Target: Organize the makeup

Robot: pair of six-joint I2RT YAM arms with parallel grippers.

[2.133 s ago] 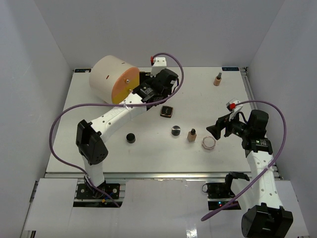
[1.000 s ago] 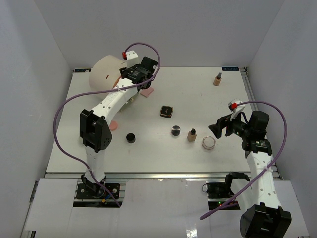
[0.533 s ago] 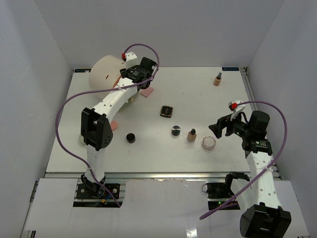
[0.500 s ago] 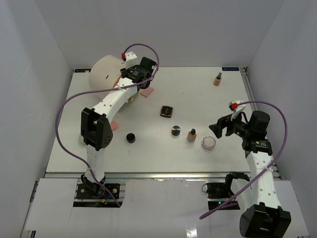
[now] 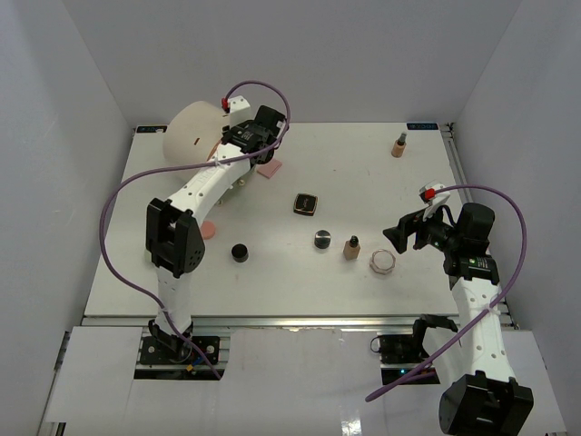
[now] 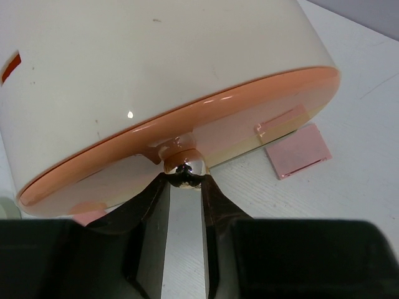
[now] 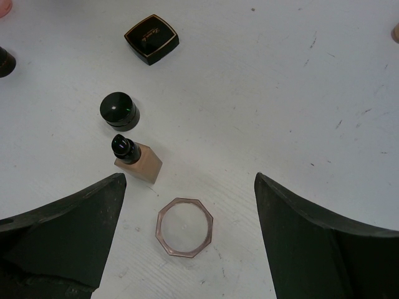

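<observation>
Your left claw (image 6: 185, 187) sits at the orange drawer front (image 6: 249, 118) of the cream cylinder (image 6: 156, 62), likely because its chrome knob (image 6: 185, 171) is the way in. The 2 fingers (image 6: 149, 212) pinch that knob from both sides, nearly together. Your right claw (image 7: 188, 180) hangs wide apart and empty over the counter (image 7: 280, 93), above the clear round jar (image 7: 184, 225) and tan bottle (image 7: 138, 161). 1 pink pad (image 6: 298, 151) lies just beside the cylinder.

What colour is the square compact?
Black with gold edging. The compact shows best in the right wrist view.
</observation>
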